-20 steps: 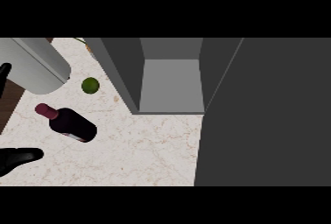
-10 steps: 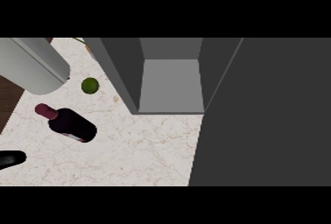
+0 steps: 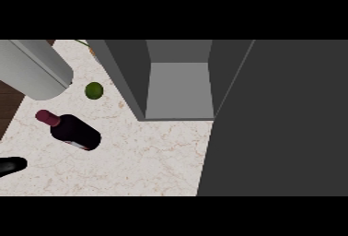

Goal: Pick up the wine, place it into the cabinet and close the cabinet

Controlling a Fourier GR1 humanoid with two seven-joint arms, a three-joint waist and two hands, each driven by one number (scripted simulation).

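My left hand (image 3: 11,166) barely shows; I cannot tell its state. I'd take the dark glass wine bottle (image 3: 75,132), near and ahead of it, round the body.

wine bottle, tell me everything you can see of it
The wine bottle is dark, glass-like, with a maroon capped neck and a pale sliver of label. It looks upright on the marbled counter, neck towards the view's upper left, left of the open cabinet and below a small green round thing. Only the counter touches it; the left hand is apart.
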